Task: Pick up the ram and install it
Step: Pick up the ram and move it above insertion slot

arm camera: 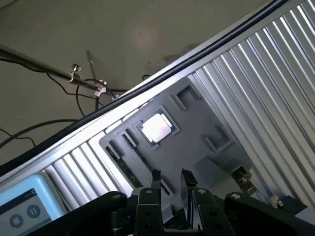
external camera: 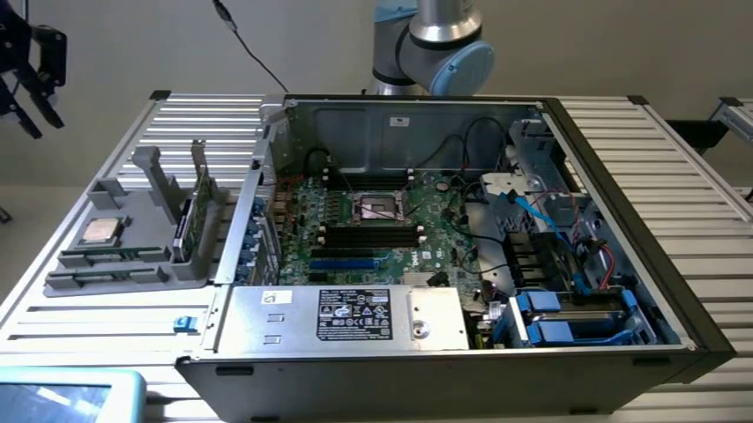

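Note:
A thin green board that looks like the ram (external camera: pixel 199 189) stands on edge in the grey holder (external camera: pixel 123 264) on the slatted table, at the exterior view's left. My gripper (external camera: pixel 35 119) hangs high above the holder. In the wrist view my gripper (arm camera: pixel 171 179) is open by a narrow gap with nothing between its black fingertips (arm camera: pixel 155 178). It looks down on the grey holder (arm camera: pixel 197 147) from well above. The black memory slots (external camera: pixel 370 233) lie on the green motherboard inside the open computer case (external camera: pixel 612 176).
A square silver processor chip (external camera: pixel 100 231) (arm camera: pixel 157 127) lies flat in the holder. A darker card (external camera: pixel 182 225) stands beside the green board. The case holds a power supply (external camera: pixel 353 315), cables and blue drive bays (external camera: pixel 553 322). A light-blue device (external camera: pixel 65 397) sits at the table's front corner.

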Action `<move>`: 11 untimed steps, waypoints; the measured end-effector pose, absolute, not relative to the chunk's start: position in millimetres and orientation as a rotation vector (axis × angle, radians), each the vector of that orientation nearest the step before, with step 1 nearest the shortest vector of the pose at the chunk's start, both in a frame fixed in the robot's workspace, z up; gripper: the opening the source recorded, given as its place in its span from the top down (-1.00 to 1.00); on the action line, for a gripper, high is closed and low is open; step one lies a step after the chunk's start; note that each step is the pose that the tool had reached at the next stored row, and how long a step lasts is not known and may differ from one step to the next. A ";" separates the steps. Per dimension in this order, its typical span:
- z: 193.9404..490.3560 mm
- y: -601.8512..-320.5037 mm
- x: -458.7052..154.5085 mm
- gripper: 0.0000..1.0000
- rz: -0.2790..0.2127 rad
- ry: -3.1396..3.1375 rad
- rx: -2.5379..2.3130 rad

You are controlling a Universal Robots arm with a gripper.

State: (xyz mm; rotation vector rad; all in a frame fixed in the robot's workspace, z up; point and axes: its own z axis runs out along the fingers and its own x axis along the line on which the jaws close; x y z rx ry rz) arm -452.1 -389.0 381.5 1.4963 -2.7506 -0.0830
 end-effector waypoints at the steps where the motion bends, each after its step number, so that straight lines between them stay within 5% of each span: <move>1: 381.4 -389.0 -452.2 0.40 -0.083 -2.737 1.519; 11: 378.1 -389.1 -452.5 0.40 -0.092 -2.605 1.707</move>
